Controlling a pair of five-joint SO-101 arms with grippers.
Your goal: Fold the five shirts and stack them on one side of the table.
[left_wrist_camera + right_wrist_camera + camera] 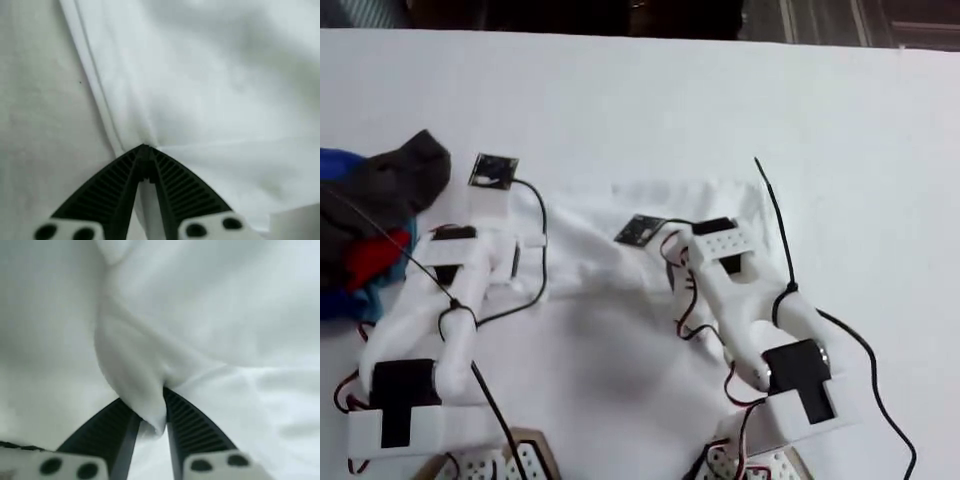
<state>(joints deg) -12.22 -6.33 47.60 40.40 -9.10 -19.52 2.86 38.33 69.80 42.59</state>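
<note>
On the surface (650, 100), your left hand (145, 152) and right hand (146, 407) clamp the white shirt (610, 330); uneven pulling may free it.

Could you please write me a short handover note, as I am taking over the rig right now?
Left gripper: shut on the edge of the white shirt.
Right gripper: shut on a pinched-up fold of the same shirt.
The white shirt lies spread in the middle of the table, with both arms over it.
The pile of shirts sits crumpled at the table's left edge in the high view; grey, blue and red show.
Done: no shirt folded or stacked yet.
Left: fold the white shirt, then those in the pile, and stack all on one side.
</note>
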